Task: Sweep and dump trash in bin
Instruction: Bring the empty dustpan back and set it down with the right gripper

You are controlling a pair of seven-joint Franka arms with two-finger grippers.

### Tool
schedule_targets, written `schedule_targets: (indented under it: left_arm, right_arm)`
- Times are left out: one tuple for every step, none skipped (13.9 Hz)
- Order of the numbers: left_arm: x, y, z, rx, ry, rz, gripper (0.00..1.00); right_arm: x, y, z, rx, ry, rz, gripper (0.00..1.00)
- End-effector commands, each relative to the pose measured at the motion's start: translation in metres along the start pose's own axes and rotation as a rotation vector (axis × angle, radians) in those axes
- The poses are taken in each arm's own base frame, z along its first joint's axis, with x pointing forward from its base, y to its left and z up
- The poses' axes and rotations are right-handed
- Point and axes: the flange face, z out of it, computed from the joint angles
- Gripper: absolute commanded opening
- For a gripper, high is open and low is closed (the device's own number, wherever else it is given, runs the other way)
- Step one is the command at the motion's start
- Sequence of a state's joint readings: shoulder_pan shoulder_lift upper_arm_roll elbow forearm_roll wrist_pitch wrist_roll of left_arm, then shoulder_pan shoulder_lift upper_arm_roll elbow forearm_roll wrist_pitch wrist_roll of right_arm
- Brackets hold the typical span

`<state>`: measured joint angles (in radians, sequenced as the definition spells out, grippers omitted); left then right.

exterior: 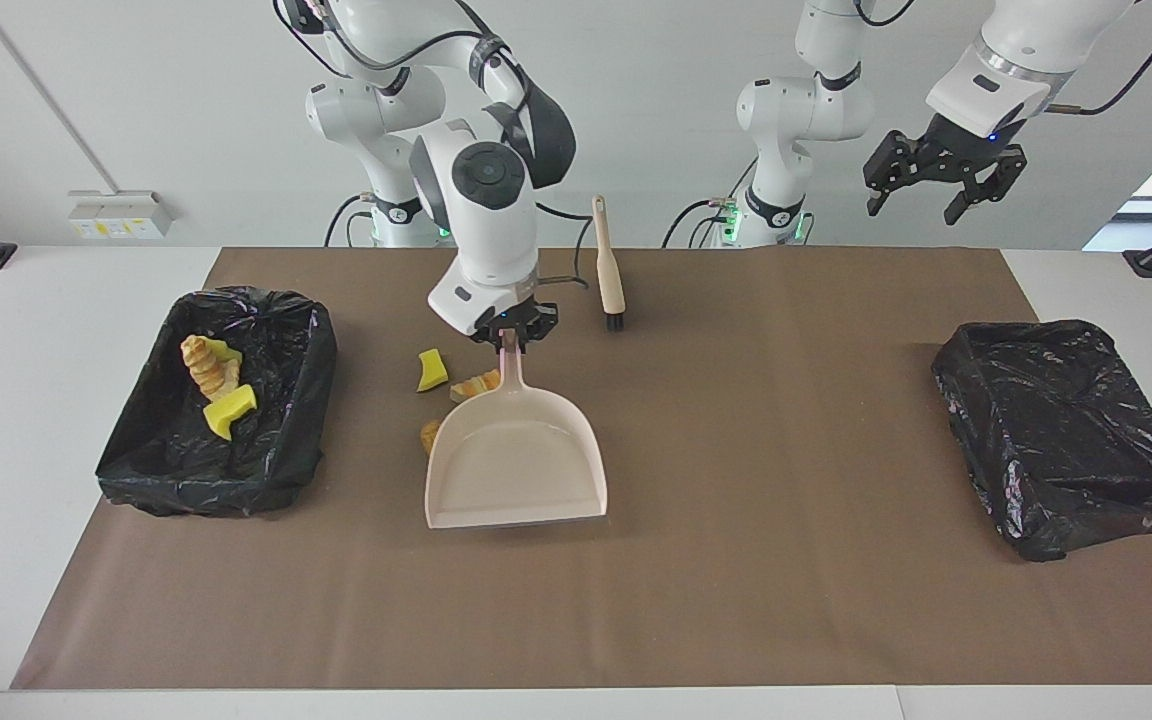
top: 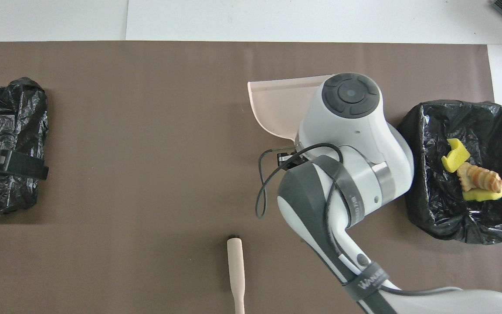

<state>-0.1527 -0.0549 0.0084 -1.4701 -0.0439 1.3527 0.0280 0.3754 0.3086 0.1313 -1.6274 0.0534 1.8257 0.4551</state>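
The right tool [exterior: 510, 338] is closed tight on the handle of the pink dustpan [exterior: 516, 465]. Three bits of trash [exterior: 433, 370] lie on the bench just beside the dustpan, toward the bin [exterior: 306, 400]. More trash sits in that bin. The left tool [exterior: 939, 190] waits up high, open, holding nothing.

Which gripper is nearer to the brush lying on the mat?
Right. The right gripper, shut on the dustpan handle, sits just beside the brush. The left gripper waits open, raised above the left arm's end of the table.
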Motion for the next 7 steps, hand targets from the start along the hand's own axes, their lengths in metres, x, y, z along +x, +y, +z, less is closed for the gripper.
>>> schedule_targets:
  left_arm:
    - [-0.007, -0.002, -0.002, 0.017, -0.007, 0.003, 1.00]
    - [-0.007, -0.001, -0.002, 0.018, -0.007, 0.005, 1.00]
    - [-0.007, -0.002, -0.002, 0.017, -0.007, 0.002, 1.00]
    - [-0.007, -0.001, -0.002, 0.018, -0.007, 0.005, 1.00]
    - [-0.007, -0.001, -0.002, 0.018, -0.007, 0.005, 1.00]
    - [-0.007, -0.002, -0.002, 0.017, -0.007, 0.002, 1.00]
    - [-0.007, -0.002, -0.002, 0.017, -0.006, 0.002, 1.00]
  right_arm:
    - [0.008, -0.048, 0.026, 0.052, 0.008, 0.031, 0.00]
    - [0.006, -0.070, 0.040, 0.056, 0.017, 0.033, 0.00]
    - [0.004, -0.088, 0.054, 0.060, 0.023, 0.029, 0.00]
    - [0.002, -0.100, 0.062, 0.062, 0.033, 0.022, 0.00]
    - [-0.001, -0.108, 0.068, 0.061, 0.034, 0.010, 0.00]
    - [-0.004, -0.113, 0.074, 0.059, 0.033, 0.003, 0.00]
    - [-0.005, -0.115, 0.074, 0.054, 0.043, -0.005, 0.00]
